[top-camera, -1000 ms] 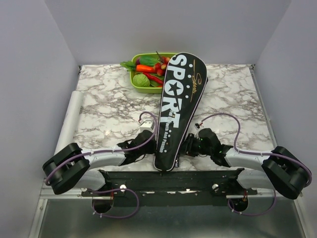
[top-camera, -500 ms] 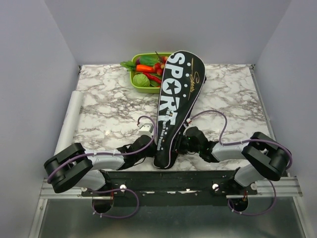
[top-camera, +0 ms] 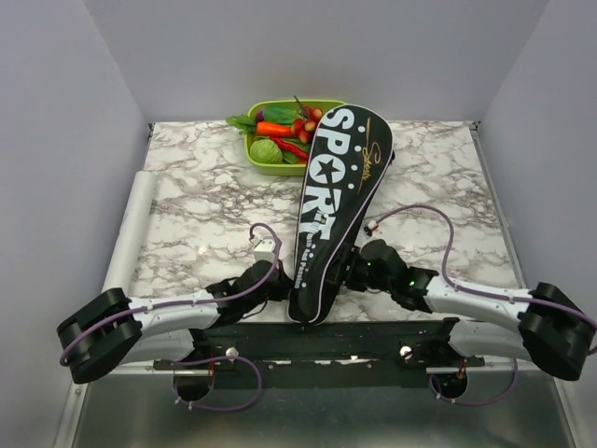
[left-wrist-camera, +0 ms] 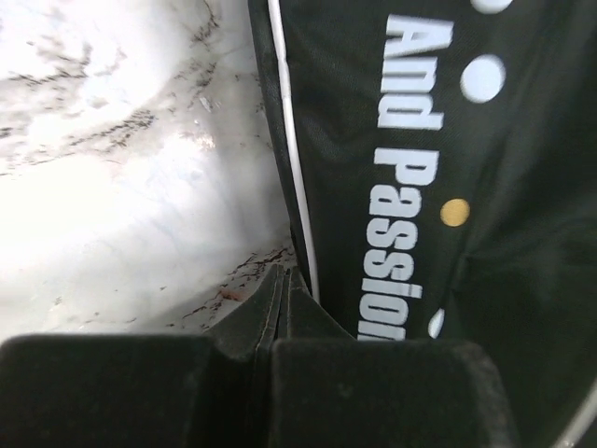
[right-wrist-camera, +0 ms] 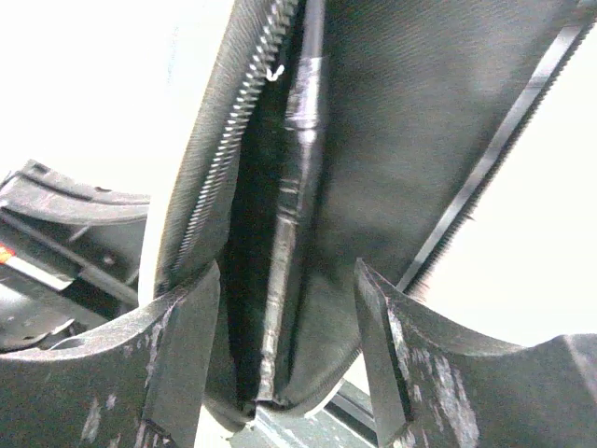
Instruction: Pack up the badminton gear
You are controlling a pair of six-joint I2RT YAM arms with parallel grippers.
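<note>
The black racket bag (top-camera: 338, 201) bears "SPORT" in large white capitals down its broad far end, beside a gold script too fine to read, and, on its narrow near part, smaller white lettering: "And Passion", its last letter partly hidden.

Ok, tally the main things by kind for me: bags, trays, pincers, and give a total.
Black racket bag: 1
Green tray: 1
Pincers: 2 (left pincer, right pincer)
Total: 4
</note>
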